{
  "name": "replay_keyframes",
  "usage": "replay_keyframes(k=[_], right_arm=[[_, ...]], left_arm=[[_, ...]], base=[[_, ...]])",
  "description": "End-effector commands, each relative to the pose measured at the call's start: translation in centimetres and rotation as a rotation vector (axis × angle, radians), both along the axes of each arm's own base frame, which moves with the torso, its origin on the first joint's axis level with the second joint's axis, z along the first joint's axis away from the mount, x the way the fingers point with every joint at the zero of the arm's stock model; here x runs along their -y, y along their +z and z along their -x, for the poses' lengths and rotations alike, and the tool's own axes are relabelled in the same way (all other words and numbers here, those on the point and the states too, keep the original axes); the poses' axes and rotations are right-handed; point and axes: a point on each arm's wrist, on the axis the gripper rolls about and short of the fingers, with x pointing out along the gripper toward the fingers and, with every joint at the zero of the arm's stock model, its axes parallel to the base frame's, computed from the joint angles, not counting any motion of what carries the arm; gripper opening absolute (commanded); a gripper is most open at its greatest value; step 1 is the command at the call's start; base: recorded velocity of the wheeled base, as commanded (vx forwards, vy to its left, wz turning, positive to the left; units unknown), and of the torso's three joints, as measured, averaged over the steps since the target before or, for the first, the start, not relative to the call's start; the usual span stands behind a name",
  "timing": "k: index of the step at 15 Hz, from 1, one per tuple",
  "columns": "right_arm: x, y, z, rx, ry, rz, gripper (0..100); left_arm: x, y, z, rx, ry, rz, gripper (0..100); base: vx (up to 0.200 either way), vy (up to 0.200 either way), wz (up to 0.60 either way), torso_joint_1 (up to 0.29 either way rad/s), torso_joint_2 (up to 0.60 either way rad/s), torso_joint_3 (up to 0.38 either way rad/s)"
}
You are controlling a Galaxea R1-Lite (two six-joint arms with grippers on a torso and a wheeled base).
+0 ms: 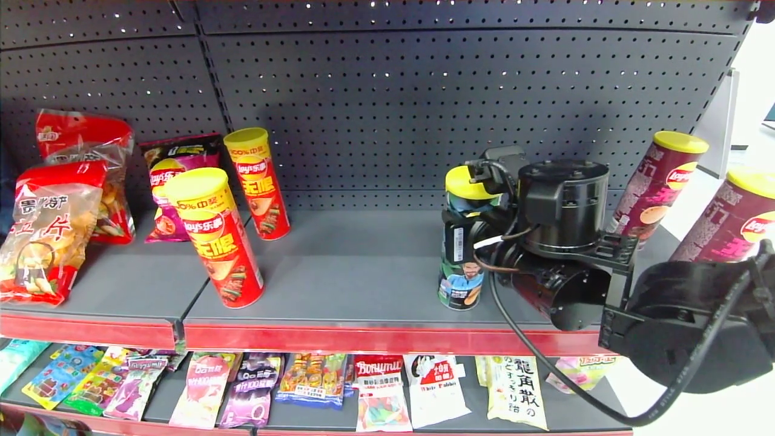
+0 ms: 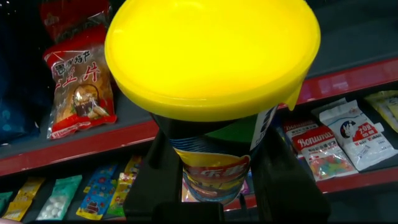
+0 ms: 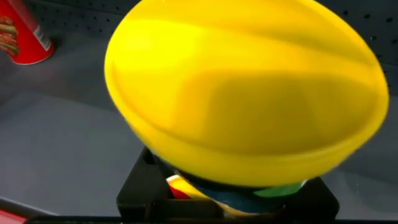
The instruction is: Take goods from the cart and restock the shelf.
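Two yellow-lidded cans, first can (image 2: 211, 62) clamped in left gripper (image 2: 219, 183), second can (image 1: 461, 284) in right gripper (image 3: 227, 193)

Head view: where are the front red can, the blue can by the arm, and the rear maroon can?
Front red can (image 1: 221, 242): head view, label.
Blue can (image 1: 460, 284): head view, lower body.
Rear maroon can (image 1: 654, 194): head view, mid-body.

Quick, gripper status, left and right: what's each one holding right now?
Left gripper: closed on a yellow-lidded cardboard tube with blue-green print.
Right gripper: closed on a second yellow-lidded tube, upright on the grey shelf.
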Motion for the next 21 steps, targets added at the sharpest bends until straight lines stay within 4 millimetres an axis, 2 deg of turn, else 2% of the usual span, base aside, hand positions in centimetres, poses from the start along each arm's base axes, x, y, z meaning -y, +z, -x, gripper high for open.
replay_keyframes(k=[1, 9, 12, 21], right_arm=[[-0.2, 0.2, 0.5, 0.0, 0.015, -0.001, 0], [-0.5, 0.8, 0.8, 0.017, 0.026, -0.017, 0], [-1.2, 1.4, 1.2, 0.026, 0.043, -0.057, 0], [-0.8, 0.2, 1.5, -0.005, 0.023, -0.02, 0]], left_arm=[[0.0, 0.0, 0.0, -0.001, 0.0, 0.0, 0], [0.0, 0.0, 0.0, -0.001, 0.0, 0.0, 0], [0.0, 0.0, 0.0, -0.001, 0.0, -0.001, 0], [0.0, 0.0, 0.0, 0.002, 0.0, 0.0, 0]], base=[[0.0, 0.0, 0.0, 0.0, 0.0, 0.0], [0.0, 0.0, 0.0, 0.0, 0.0, 0.0], [0.0, 0.0, 0.0, 0.0, 0.0, 0.0], [0.0, 0.0, 0.0, 0.0, 0.0, 0.0]])
